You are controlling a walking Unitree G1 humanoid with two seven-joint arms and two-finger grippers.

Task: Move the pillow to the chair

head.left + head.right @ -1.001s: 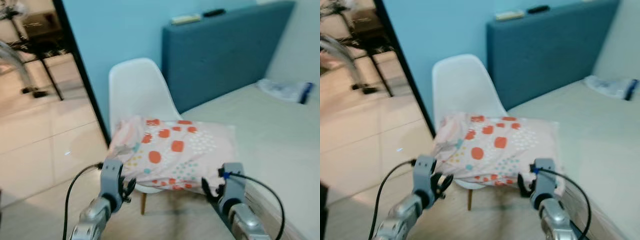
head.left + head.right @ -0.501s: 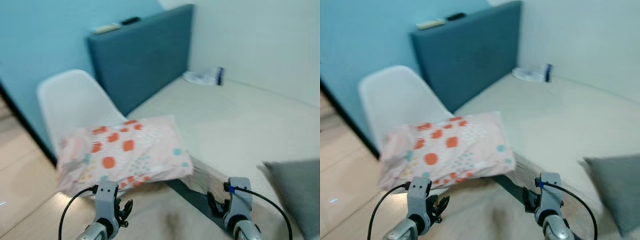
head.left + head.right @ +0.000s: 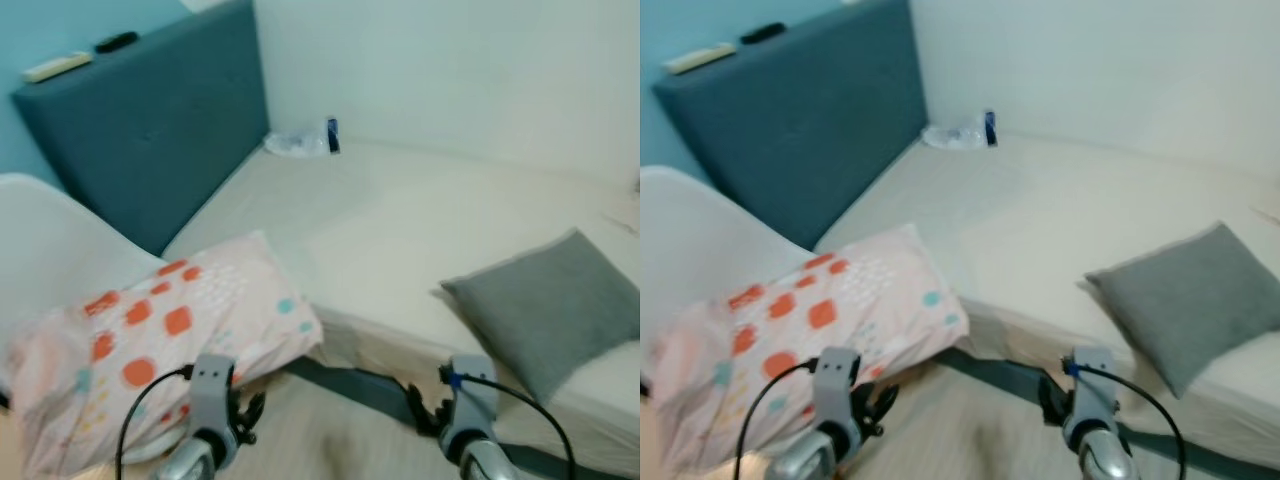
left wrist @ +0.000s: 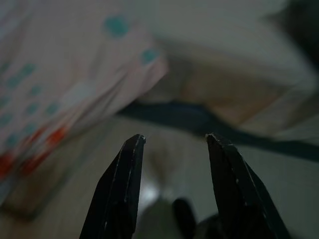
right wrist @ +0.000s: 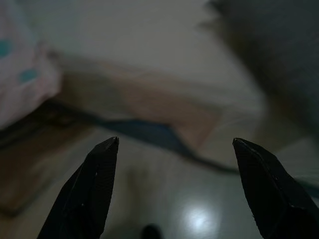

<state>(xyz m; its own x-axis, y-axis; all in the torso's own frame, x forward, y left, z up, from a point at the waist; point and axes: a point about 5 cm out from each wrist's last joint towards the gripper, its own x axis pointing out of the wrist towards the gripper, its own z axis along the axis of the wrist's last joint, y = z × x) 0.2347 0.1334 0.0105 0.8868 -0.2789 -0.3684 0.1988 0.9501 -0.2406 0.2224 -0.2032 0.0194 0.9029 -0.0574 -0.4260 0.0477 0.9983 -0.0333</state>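
A grey cushion [image 3: 558, 303] is seen on the cream mattress [image 3: 420, 220], well apart from the pillow. A blue headboard [image 3: 140, 120] stands behind the bed, with a plastic packet [image 3: 300, 142] beside it. The spotted pink pillow [image 3: 150, 340] is laid on the white chair [image 3: 55, 240], one corner overhanging towards the bed edge. The left gripper [image 4: 172, 142] is held low, just beside the pillow, fingers parted and nothing between them. The right gripper [image 5: 174, 144] is spread wide over the floor by the bed frame.
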